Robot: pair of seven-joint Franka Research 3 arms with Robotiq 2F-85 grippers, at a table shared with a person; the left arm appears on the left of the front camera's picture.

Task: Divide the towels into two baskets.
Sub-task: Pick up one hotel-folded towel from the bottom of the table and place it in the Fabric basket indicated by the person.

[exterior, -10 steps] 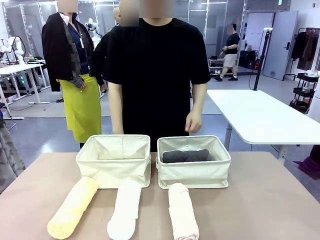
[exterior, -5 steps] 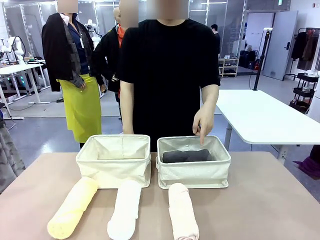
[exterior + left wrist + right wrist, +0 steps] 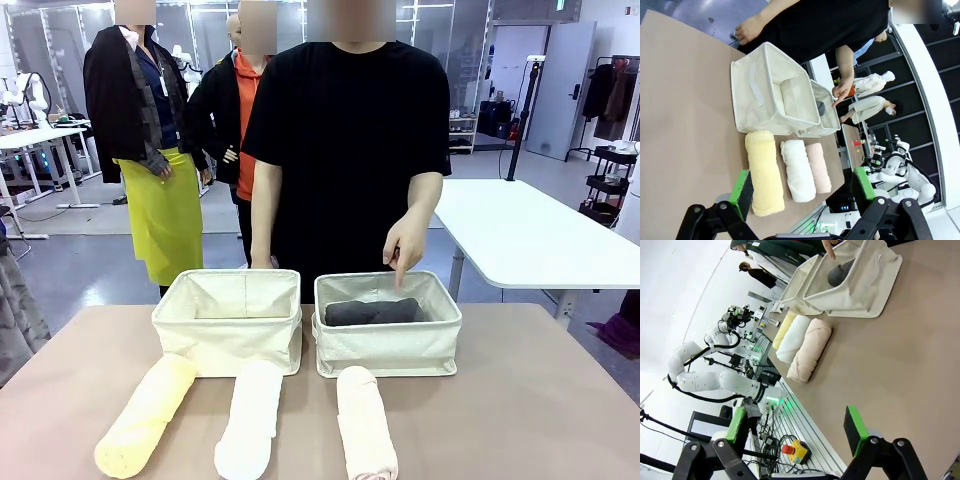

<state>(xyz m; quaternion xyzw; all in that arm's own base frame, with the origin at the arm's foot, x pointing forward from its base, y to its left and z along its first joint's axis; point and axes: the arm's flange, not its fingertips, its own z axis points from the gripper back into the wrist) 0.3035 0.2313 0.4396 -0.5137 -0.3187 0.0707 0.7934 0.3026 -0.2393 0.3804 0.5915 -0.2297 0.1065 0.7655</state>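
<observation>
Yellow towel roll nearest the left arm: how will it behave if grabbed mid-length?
Likely soft: the yellow towel is plump terry, so it should squash under a grip. Long, with no band visible, it probably sags at both ends. Pushed sideways it may roll or unwind on the bare table.

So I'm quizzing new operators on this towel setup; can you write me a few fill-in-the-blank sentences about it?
The dark grey towel lies in the basket on the robot's ___.
___ towels lie on the table.
Between the yellow towel and the pink towel lies the ___ one.
Both the left gripper and the right gripper stand ___.
Missing: right; three; white; open.
</observation>
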